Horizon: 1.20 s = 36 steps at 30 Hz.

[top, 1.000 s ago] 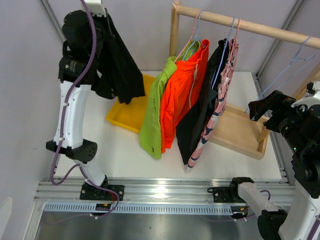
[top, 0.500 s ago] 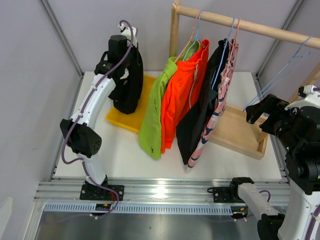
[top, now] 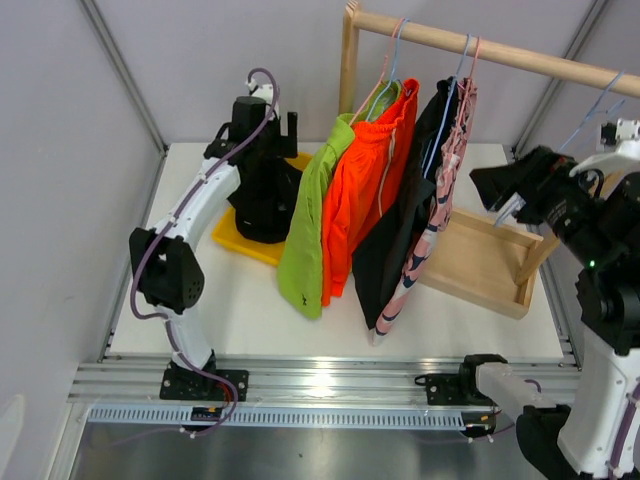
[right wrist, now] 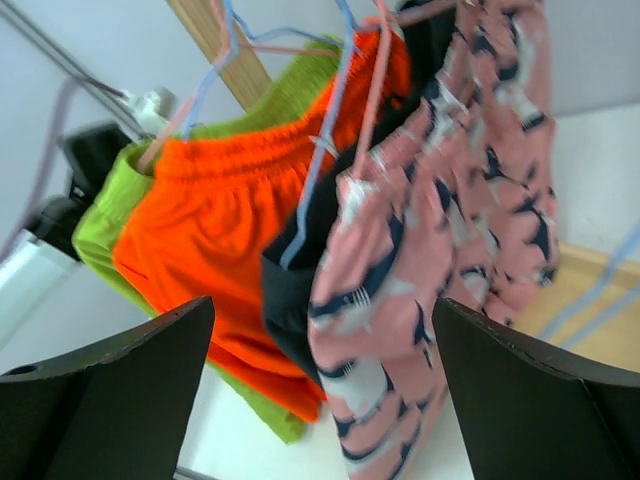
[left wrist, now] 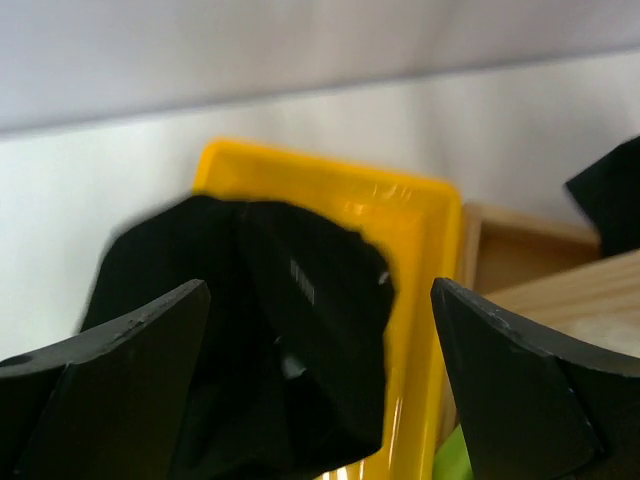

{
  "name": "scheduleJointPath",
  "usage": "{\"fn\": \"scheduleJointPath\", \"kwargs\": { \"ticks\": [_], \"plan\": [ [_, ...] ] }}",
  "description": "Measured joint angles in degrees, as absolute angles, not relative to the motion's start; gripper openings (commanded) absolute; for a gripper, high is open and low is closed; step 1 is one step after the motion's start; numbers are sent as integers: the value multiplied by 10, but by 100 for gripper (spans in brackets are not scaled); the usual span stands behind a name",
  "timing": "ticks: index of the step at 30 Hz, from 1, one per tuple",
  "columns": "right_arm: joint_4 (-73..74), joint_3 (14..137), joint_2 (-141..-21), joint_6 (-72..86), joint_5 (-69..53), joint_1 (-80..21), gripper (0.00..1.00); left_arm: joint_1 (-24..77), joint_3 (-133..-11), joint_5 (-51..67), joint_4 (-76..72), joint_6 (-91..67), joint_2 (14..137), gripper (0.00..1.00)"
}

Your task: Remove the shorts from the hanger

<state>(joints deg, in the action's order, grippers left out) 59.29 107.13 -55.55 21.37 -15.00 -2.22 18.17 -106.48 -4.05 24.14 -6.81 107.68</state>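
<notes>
Shorts, five pairs, for your count. Four hang along the wooden rail (top: 500,52), from its post outward: lime green pair (top: 305,230), orange pair (top: 365,190), black pair (top: 400,235), pink patterned pair (right wrist: 440,230). The fifth, black shorts (left wrist: 260,330), lies bunched in the yellow tray (left wrist: 425,230) left of the rail's post, beneath your left gripper (left wrist: 320,295), jaws apart, gripping nothing. Right gripper (right wrist: 322,305) faces the hanging pairs from the rail's right end, jaws apart, empty.

I can make out no readable text, label, brand or number on the shorts (top: 370,190) or elsewhere.
</notes>
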Motion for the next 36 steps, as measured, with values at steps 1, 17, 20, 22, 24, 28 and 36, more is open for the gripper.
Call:
{"fn": "scheduleJointPath", "kwargs": {
  "ticks": [1,17,20,22,24,28,36],
  "plan": [
    [583,1085,-571,216,-160,-22,99,182,-1039,-47,235,-72,1067,99],
    [489,1100,-752,223,-105,-54,72,184,-711,-41,208,-106,597,99],
    [475,1092,-757,222,-84,-61,65,185,-660,-37,209,-107,538,99],
    [461,1085,-757,223,-72,-65,62,185,-632,-34,211,-107,514,99],
    [445,1075,-757,223,-62,-69,58,185,-610,-29,216,-107,500,99],
    [419,1049,-760,226,-48,-80,53,185,-584,-26,228,-107,489,99],
    [396,1021,-782,234,-23,-114,9,186,-576,-21,233,-113,472,99]
  ]
}}
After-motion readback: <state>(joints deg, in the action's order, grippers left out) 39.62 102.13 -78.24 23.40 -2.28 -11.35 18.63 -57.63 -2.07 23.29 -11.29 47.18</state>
